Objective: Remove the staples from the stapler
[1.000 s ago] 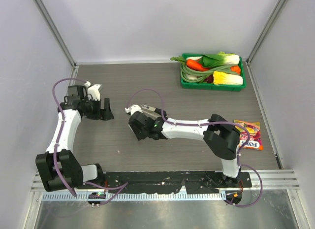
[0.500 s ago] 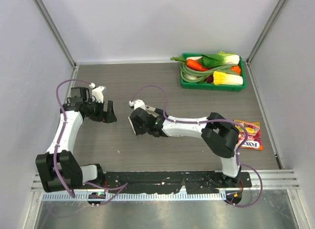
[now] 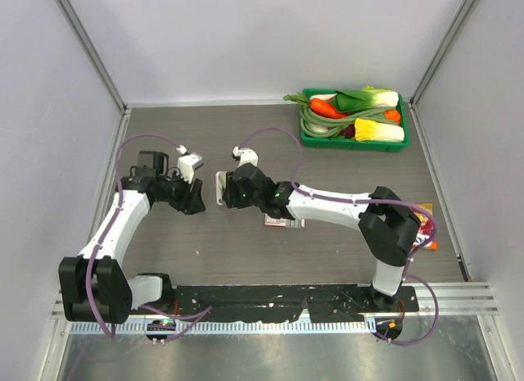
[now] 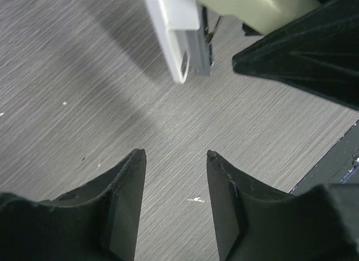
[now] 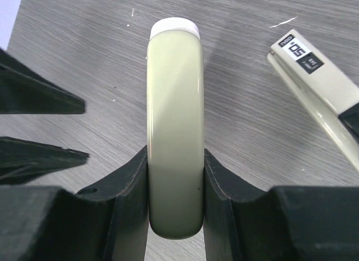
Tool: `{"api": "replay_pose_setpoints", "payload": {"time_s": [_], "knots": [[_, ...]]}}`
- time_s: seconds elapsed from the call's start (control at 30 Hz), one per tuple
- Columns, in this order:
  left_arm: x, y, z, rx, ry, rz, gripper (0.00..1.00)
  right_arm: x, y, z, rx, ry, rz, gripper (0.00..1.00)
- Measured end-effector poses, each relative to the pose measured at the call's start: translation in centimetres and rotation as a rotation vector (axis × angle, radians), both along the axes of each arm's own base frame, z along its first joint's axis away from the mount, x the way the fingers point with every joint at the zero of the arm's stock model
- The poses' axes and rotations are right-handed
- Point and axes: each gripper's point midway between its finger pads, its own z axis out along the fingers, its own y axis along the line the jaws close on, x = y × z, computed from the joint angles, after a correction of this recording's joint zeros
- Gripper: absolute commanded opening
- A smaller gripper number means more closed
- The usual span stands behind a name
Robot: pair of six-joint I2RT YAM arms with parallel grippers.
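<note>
My right gripper [image 5: 175, 151] is shut on the stapler [image 5: 175, 104], its pads pressed against both sides of the pale olive top, and the whitish end points away from me. From above, the stapler [image 3: 221, 187] sticks out left of the right gripper [image 3: 231, 191], above the table. My left gripper [image 3: 196, 202] faces it from the left, a short gap away. In the left wrist view the jaws of my left gripper [image 4: 175, 153] stand apart over bare table, with the stapler's [image 4: 182, 42] white edge and silver channel just beyond the tips. The staples are hidden.
A flat pink-and-white box [image 3: 283, 222] lies under the right forearm. A green tray [image 3: 354, 147] of toy vegetables sits at the back right, and a snack bag [image 3: 424, 231] at the right edge. A beige bar labelled 50 [image 5: 314, 87] shows beside the stapler.
The right arm carried the stapler back, uncovering the pink-and-white box. The left gripper moved right toward the stapler, and its jaws narrowed.
</note>
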Motion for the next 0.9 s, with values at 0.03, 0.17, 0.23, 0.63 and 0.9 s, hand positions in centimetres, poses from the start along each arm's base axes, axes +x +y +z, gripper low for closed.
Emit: {"api": "replay_pose_setpoints", "payload": {"time_s": [0.03, 0.17, 0.23, 0.63, 0.9], "knots": [[-0.1, -0.4, -0.3, 0.004, 0.000, -0.021, 0.60, -0.1, 0.1, 0.1, 0.011, 0.004, 0.001, 0.18], [0.0, -1.5, -1.3, 0.014, 0.006, -0.080, 0.73, -0.6, 0.2, -0.2, 0.045, 0.026, 0.005, 0.18], [0.1, -1.7, -1.8, 0.017, 0.002, -0.096, 0.78, -1.1, 0.1, -0.5, 0.058, 0.045, 0.009, 0.18], [-0.6, -2.2, -3.1, 0.007, -0.033, -0.179, 0.71, -2.4, 0.9, 1.1, 0.214, 0.112, 0.026, 0.17], [-0.6, -3.0, -2.6, -0.034, -0.060, -0.221, 0.52, -2.8, 1.5, 1.6, 0.271, 0.137, 0.039, 0.16]]}}
